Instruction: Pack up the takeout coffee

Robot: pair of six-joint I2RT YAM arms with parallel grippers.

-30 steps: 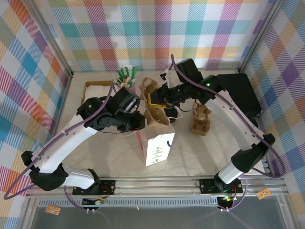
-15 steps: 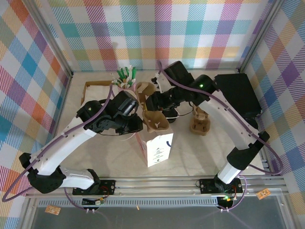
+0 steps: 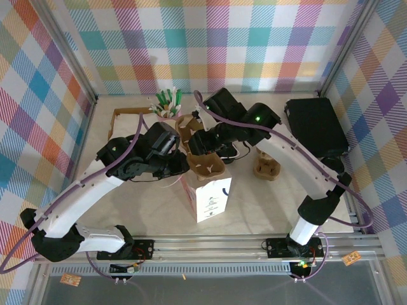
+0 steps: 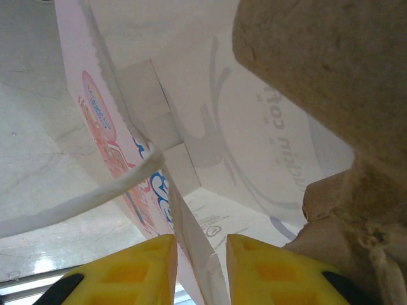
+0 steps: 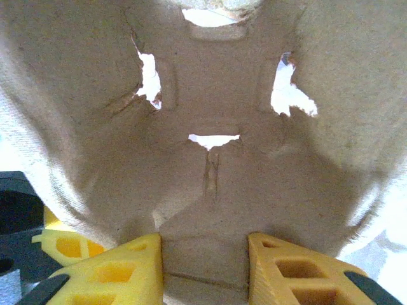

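The takeout coffee is out of view. A white paper bag (image 3: 213, 197) with a blue logo stands upright mid-table. My left gripper (image 3: 182, 168) is part open around its left rim. In the left wrist view the yellow fingers (image 4: 147, 264) stand apart on either side of the folded paper edge of the bag (image 4: 254, 127), and the brown carrier (image 4: 331, 76) hangs over the opening. My right gripper (image 3: 207, 143) is shut on a brown pulp cup carrier (image 3: 205, 164) and holds it tilted above the bag's mouth. The right gripper (image 5: 205, 260) has the carrier's (image 5: 210, 95) middle rib between its fingers.
A cup of green and white straws (image 3: 166, 101) stands behind the bag, with a flat cardboard tray (image 3: 121, 117) to its left. More pulp carriers (image 3: 267, 165) sit stacked to the right. A black box (image 3: 315, 124) is at the far right.
My right arm has turned, keeping the pulp carrier over the bag's mouth. The left arm has hardly moved, still at the bag's rim.
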